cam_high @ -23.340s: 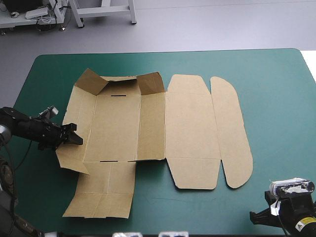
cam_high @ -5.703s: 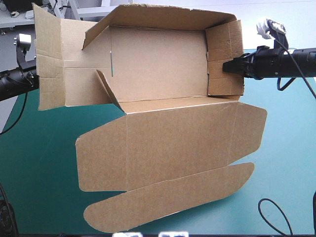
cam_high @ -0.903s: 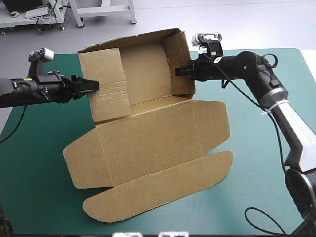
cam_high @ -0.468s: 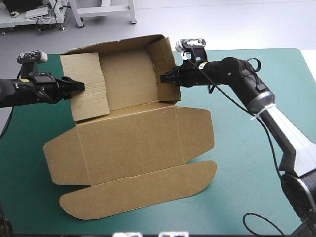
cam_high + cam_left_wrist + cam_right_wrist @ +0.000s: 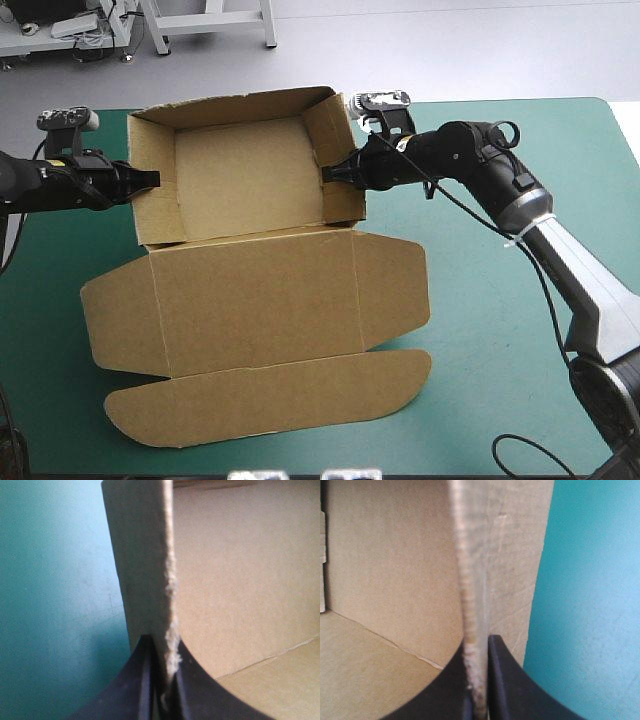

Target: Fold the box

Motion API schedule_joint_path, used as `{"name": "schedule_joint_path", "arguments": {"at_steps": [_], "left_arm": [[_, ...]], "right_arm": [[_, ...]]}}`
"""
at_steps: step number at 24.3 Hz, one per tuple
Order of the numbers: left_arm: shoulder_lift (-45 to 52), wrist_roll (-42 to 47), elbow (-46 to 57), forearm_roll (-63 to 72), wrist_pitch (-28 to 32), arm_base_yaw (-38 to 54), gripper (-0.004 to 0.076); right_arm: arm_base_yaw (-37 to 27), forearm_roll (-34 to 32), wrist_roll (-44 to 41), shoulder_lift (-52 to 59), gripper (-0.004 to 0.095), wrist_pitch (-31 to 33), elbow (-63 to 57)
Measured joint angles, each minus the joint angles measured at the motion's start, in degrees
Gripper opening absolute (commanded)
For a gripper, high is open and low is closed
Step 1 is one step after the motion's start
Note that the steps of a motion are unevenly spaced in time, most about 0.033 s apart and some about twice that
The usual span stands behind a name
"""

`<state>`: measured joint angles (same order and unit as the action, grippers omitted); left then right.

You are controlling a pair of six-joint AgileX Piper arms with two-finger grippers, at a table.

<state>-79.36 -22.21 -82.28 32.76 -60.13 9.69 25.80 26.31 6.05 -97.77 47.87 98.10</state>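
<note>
Box (image 5: 240,165) is toward the far-left part of the table held up above the teal-green cover (image 5: 500,330). It's an open tray with four walls up. The lid (image 5: 255,300) slopes down on the near side, with the rounded tuck flap (image 5: 270,395) along its near edge. From the high view we can tell the tray floor isn't fully seated on the cover.

Left gripper (image 5: 150,180) is pinching the left end wall (image 5: 158,215) from outside. In the left wrist view its black fingers (image 5: 195,700) are all but pressed together with the board edge between them. Right gripper (image 5: 330,173) mirrors that on the right end wall (image 5: 345,205). Its fingers (image 5: 515,690) are also clamped on the wall's edge, one inside the tray and one out.

Our read on the step: wall forming looks done, and we're at the squaring and holding stage, with both end walls gripped and roughly upright.

What the next move needs, as we judge it:
- Seat the tray flat and confirm both end walls stand without help.
- Release one side at a time and pull straight back along the wall edge, so the fingers don't drag the board outward.
- Watch the end walls. From here we can't see if their folds are locked, so either could spring open on release.
- Let the lid come down flat and keep both arms clear of it.
</note>
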Motion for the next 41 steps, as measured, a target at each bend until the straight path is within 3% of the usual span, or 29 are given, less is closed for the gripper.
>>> {"name": "schedule_joint_path", "arguments": {"at_steps": [6,14,20,33,37,39,40,41], "left_arm": [[-0.57,1.22,0.00,-2.92,0.43,-7.57,-0.0009],[-8.53,15.86,0.00,-19.20,1.85,-23.59,-0.0009],[-17.94,24.46,0.00,-25.10,-0.03,-26.67,-0.0009],[-21.42,26.09,-0.79,-25.31,1.01,-26.73,-0.0008],[-21.59,26.09,-0.95,-25.31,0.77,-26.73,0.0015],[-21.58,26.09,-0.95,-25.25,0.75,-26.73,0.0053],[-21.60,26.09,-0.95,-25.08,0.63,-26.73,0.0112],[-21.72,25.94,-0.95,-24.62,0.24,-26.73,0.0149]], "right_arm": [[0.25,-11.32,-8.12,0.45,-0.0011,6.95,0.12],[-0.12,-20.19,-13.32,-3.24,-0.0013,17.72,0.12],[-0.18,-19.86,-14.50,-10.76,-0.0013,19.27,0.12],[-0.30,-20.08,-12.77,-14.50,-0.0004,18.66,1.00],[-0.19,-21.37,-12.70,-14.50,0.0146,19.52,1.11],[-0.07,-22.41,-12.70,-14.60,0.0281,20.00,1.11],[-0.02,-23.09,-12.76,-14.72,0.0402,20.44,1.11],[0.20,-24.17,-13.09,-15.38,0.0453,21.31,0.92]]}}
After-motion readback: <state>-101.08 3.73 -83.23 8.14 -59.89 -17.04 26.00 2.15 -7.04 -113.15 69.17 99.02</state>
